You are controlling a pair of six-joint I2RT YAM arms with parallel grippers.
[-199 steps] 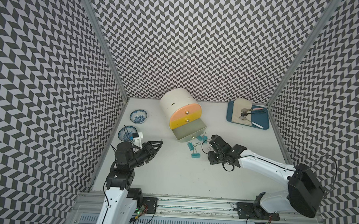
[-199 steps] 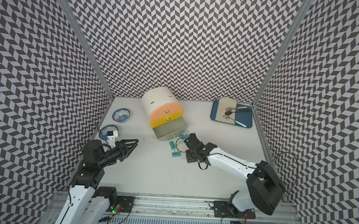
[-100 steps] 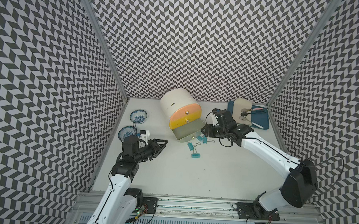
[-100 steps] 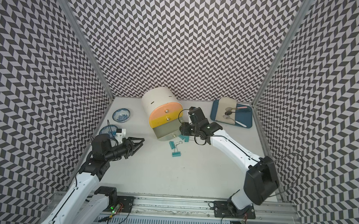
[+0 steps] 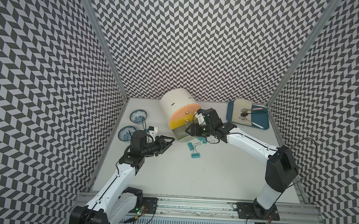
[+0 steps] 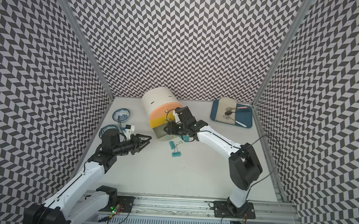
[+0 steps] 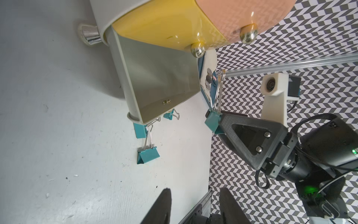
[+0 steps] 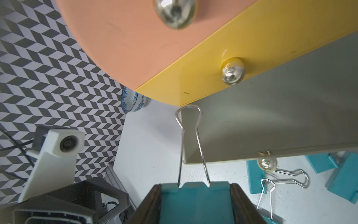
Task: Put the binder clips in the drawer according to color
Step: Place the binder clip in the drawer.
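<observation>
One teal binder clip [image 8: 195, 201] was pinched by its folded body in the right gripper [image 5: 192, 131], its wire loops [image 8: 190, 139] pointing ahead toward the open grey-green drawer [image 7: 160, 81] at the bottom of the cream cabinet [image 5: 174, 103]. It was held just at the drawer's edge, and whether it had cleared the rim could not be told. No clips showed inside the drawer; the yellow front [image 7: 164, 25] and pink front [image 7: 261, 11] above it were shut. At least three more teal clips [image 5: 195, 155] lay on the table [image 5: 192, 180] just in front of the drawer, some touching one another. The left gripper [image 5: 168, 140] hung beside the drawer with its fingers spread and nothing between them. Such a clip should be light and stiff, a springy steel fold with smooth painted faces that could slip under a shallow pinch, while the loops swing freely and give no firm hold — so the body is the place to take it, squarely and deep between the pads, as here. Released low over the drawer it would likely drop cleanly — though the long loops could catch the yellow front or the rim.
</observation>
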